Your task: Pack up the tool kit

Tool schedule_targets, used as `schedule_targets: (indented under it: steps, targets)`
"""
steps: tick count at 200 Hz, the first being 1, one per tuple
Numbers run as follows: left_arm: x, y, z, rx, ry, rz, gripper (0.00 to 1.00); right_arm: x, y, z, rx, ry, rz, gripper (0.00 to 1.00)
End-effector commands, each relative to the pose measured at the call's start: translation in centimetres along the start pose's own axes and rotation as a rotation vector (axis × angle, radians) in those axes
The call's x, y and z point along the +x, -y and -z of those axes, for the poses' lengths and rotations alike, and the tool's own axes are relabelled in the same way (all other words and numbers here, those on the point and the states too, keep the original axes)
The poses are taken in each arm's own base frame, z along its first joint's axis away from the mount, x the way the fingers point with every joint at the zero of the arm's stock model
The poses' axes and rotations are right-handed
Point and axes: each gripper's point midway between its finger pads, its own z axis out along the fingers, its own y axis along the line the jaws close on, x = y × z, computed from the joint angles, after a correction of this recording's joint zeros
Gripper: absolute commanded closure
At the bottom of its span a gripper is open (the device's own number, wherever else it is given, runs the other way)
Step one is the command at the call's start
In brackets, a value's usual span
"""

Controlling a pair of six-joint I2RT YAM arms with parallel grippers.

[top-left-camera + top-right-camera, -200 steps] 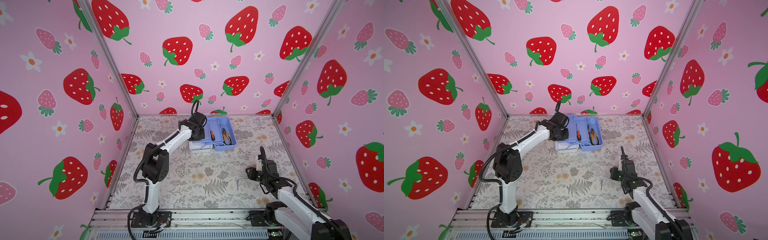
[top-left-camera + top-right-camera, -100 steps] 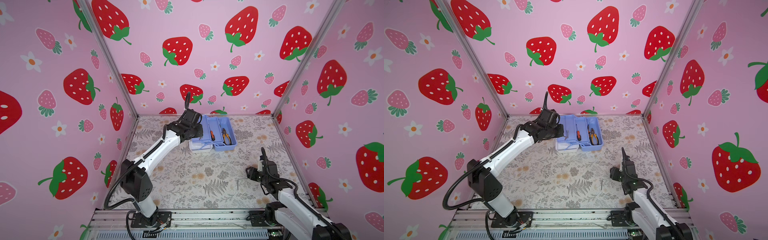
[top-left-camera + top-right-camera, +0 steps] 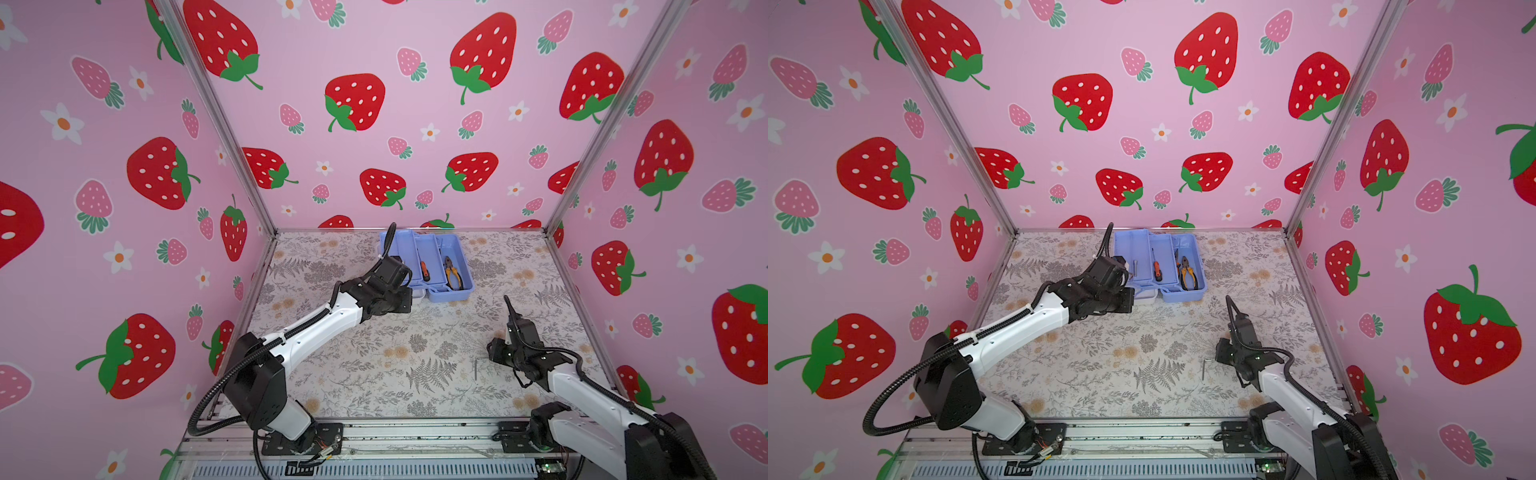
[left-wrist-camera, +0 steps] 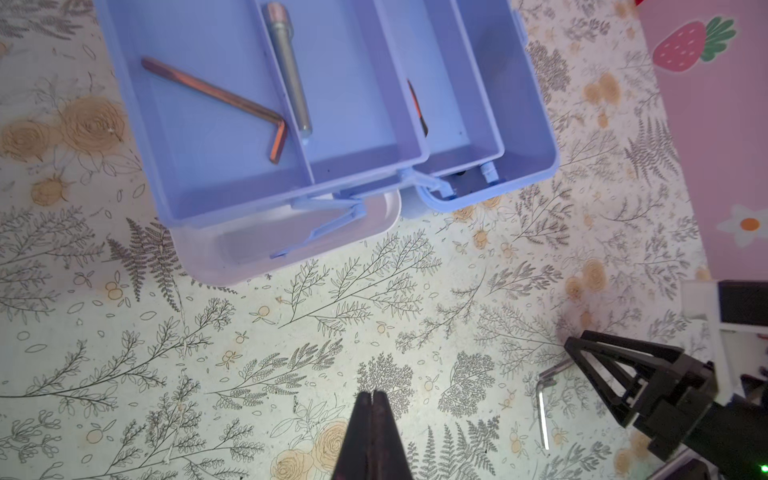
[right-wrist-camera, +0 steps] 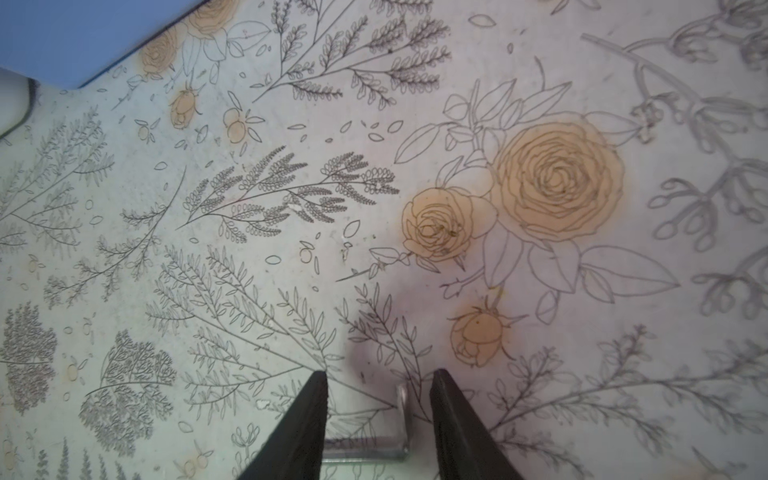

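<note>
The tool kit [image 3: 451, 294] sits open at the back of the table, close to the rear wall, its blue trays spread above the white lid [image 4: 257, 249]. The table [image 3: 374, 357] carries a grey fern-and-rose print, and the walls [image 3: 353, 41] are pink with strawberries and daisies. The left gripper [image 4: 372, 395] hangs just in front of the kit, jaws pressed together and empty. The right gripper [image 5: 378, 376], well apart from the kit, holds its jaws parted astride a silver hex key [image 5: 401, 415] lying on the print.
</note>
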Motion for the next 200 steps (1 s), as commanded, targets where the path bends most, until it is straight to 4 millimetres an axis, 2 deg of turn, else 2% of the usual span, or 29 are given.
schedule_targets:
  steps: [1, 29, 59, 105, 129, 162, 166, 183, 200]
  targets:
    - [0.3, 0.6, -0.3, 0.050, 0.005, -0.016, 1.00, 2.7, 1.6, -0.3, 0.108, -0.101, -0.025, 0.61]
    - [2.0, 0.5, -1.3, 0.077, -0.032, -0.008, 0.99, 4.0, 1.7, -0.6, 0.139, -0.156, -0.023, 0.73]
    - [3.7, 0.5, -2.2, 0.108, -0.073, 0.010, 0.99, 3.9, 0.7, -0.9, 0.108, -0.149, -0.049, 0.78]
    - [6.6, 0.7, -3.5, 0.140, -0.143, 0.010, 0.98, 3.1, -3.5, -2.5, 0.015, -0.157, -0.025, 0.83]
    - [8.2, 1.3, -3.9, 0.151, -0.167, -0.014, 0.96, 3.2, -6.9, -3.9, -0.036, -0.177, 0.021, 0.84]
    - [10.1, 3.2, -4.3, 0.193, -0.200, -0.059, 0.95, 2.9, -11.4, -5.3, -0.126, -0.175, 0.042, 0.83]
    - [10.3, 3.4, -4.4, 0.197, -0.205, -0.064, 0.91, 2.8, -11.8, -5.4, -0.139, -0.174, 0.042, 0.83]
    - [11.1, 4.5, -4.6, 0.211, -0.223, -0.094, 0.88, 1.8, -12.5, -5.0, -0.156, -0.141, 0.044, 0.83]
    - [11.7, 5.2, -4.8, 0.214, -0.239, -0.117, 0.87, 0.6, -11.6, -3.8, -0.119, -0.086, 0.054, 0.82]
